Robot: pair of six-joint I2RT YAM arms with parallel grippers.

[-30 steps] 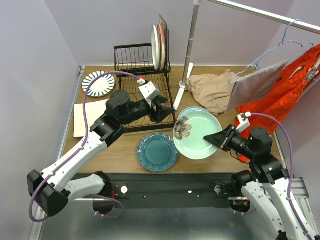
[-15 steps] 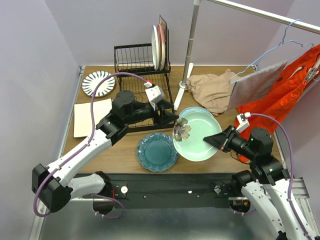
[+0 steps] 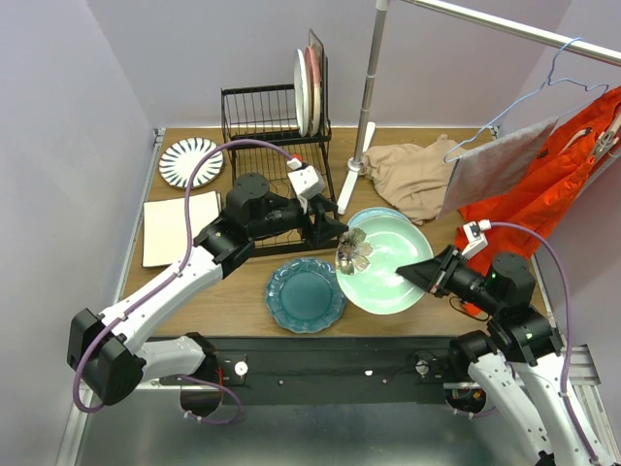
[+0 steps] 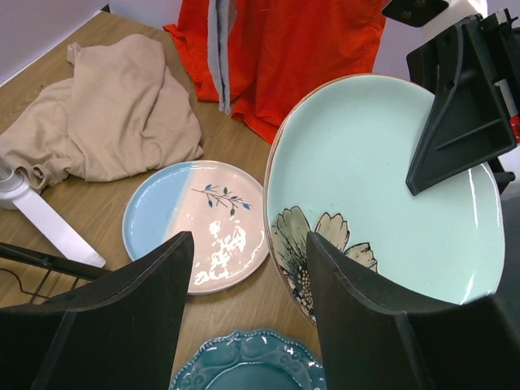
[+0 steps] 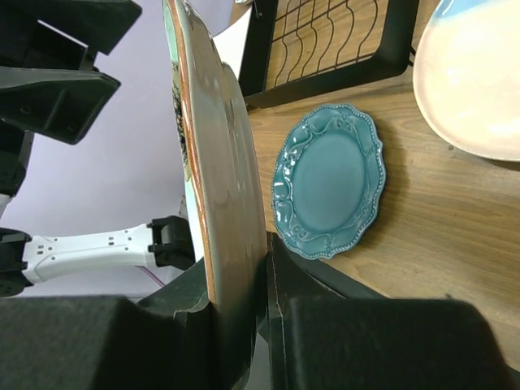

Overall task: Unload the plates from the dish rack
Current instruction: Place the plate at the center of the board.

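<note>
My right gripper (image 3: 419, 274) is shut on the right rim of a pale green floral plate (image 3: 383, 260), held tilted above the table; in the right wrist view the plate (image 5: 215, 162) stands edge-on between the jaws (image 5: 240, 276). My left gripper (image 3: 330, 225) hangs open by the plate's flowered left rim; that rim (image 4: 309, 268) sits just inside its right finger (image 4: 366, 325). A scalloped teal plate (image 3: 306, 294) lies in front. A blue-and-pink plate (image 4: 195, 223) lies partly under the green one. A striped plate (image 3: 190, 161) lies far left. The black dish rack (image 3: 277, 146) holds upright plates (image 3: 309, 87).
A metal rail stand's pole (image 3: 369, 97) rises right of the rack. A beige cloth (image 3: 412, 175) lies behind the plates. A grey towel (image 3: 495, 165) and an orange garment (image 3: 548, 175) hang at the right. A cream square slab (image 3: 179, 228) lies left.
My left arm has come down a little, its open gripper still by the green plate's flowered rim. The right gripper and plate have shifted only slightly.
</note>
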